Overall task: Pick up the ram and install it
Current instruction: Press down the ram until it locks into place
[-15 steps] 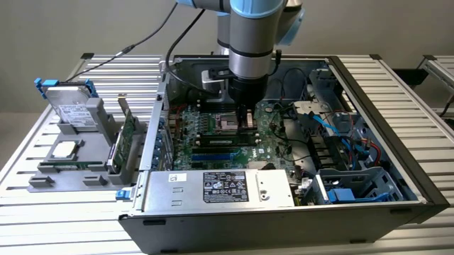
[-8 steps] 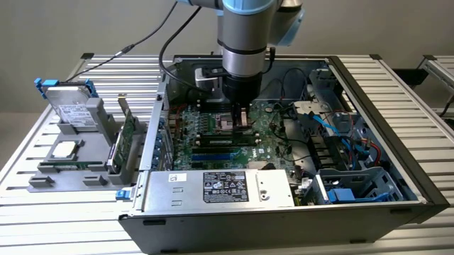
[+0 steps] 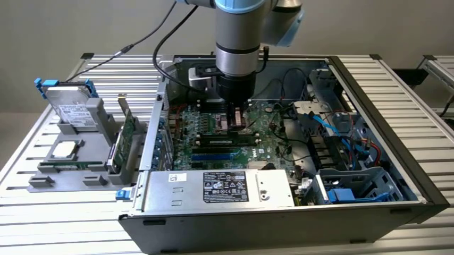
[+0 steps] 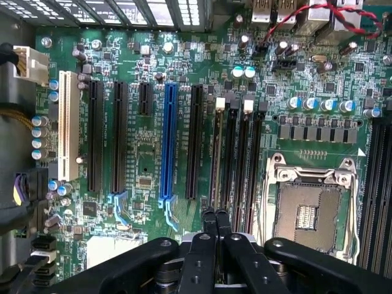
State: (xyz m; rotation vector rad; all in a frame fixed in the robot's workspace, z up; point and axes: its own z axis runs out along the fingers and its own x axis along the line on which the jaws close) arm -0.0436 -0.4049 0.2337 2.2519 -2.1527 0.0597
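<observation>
The ram (image 3: pixel 74 166) stands in a memory slot on the motherboard; another long thin green stick lies in the front of the grey holder (image 3: pixel 42 183), at the exterior view's left, outside the computer case. My gripper (image 3: pixel 235 116) hangs inside the open case over the motherboard (image 3: pixel 212 127), right by the ram. In the wrist view my gripper (image 4: pixel 215 214) is shut, its two black fingers (image 4: pixel 209 219) pressed together with nothing between them. The fingertips hover over one end of the long black memory slots (image 4: pixel 236 159), beside the bare processor socket (image 4: pixel 306 211).
The holder also carries a hard drive (image 3: pixel 71 109), a processor chip (image 3: pixel 64 150) and an upright green expansion card (image 3: pixel 127 139). Inside the case sit a power supply (image 3: pixel 220 188), cables (image 3: pixel 322 125) and a drive cage (image 3: pixel 351 188). Black and blue card slots (image 4: pixel 168 144) lie beside the memory slots.
</observation>
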